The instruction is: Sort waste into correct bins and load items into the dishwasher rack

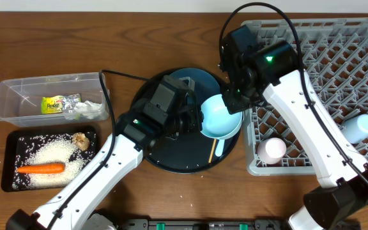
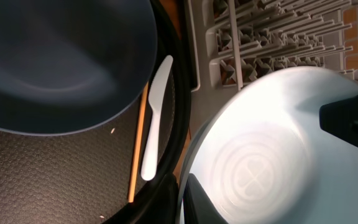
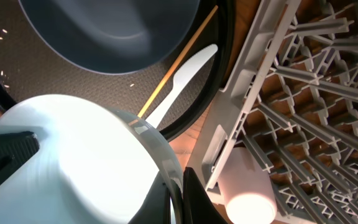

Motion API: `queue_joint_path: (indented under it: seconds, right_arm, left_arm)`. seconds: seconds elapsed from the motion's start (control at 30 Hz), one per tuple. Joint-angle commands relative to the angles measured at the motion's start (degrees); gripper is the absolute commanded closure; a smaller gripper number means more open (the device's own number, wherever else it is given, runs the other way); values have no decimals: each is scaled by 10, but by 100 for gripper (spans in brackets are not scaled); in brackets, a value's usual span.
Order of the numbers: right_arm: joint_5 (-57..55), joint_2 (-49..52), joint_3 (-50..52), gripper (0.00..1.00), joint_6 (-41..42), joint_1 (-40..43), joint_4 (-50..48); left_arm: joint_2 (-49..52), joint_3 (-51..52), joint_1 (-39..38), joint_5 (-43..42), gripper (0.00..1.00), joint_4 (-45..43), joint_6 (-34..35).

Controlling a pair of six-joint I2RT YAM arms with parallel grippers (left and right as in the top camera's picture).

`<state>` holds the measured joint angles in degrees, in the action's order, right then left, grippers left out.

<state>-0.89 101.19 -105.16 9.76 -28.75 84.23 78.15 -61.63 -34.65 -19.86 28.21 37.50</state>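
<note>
Two robot arms share a pale bowl [image 1: 219, 118] over the right edge of a round black tray [image 1: 171, 160], between a dark blue plate [image 1: 193, 80] and the grey rack [image 1: 337, 57]. The left pincer [image 1: 195, 120] is closed on the bowl's left rim, and the right pincer [image 1: 236, 105] is closed on its rack-side rim. A flat utensil [image 2: 154, 118] and a chopstick [image 2: 138, 146] lie on the tray

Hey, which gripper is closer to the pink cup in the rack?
Right. The right gripper grips the bowl at its rim beside the rack edge, close to the pink cup. The left gripper holds the bowl's opposite side, over the round black tray, farther off.
</note>
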Motion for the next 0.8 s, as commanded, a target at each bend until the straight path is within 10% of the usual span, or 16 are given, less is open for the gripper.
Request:
queue_joint_path:
  seconds: [0.0,0.2,0.53,0.77]
  right_arm:
    - [-19,3,-9,99,2,2,-7]
    - [-24,3,-9,99,2,2,-8]
    - [-106,3,-21,99,23,3,16]
    - [-263,3,-94,99,113,45,131]
  left_arm:
    - [1,1,-2,1,94,10,-9]
    - [1,1,-2,10,92,-3,-10]
    - [-23,-20,-2,-22,41,-64,-10]
    - [-71,-24,10,-15,39,-37,-22]
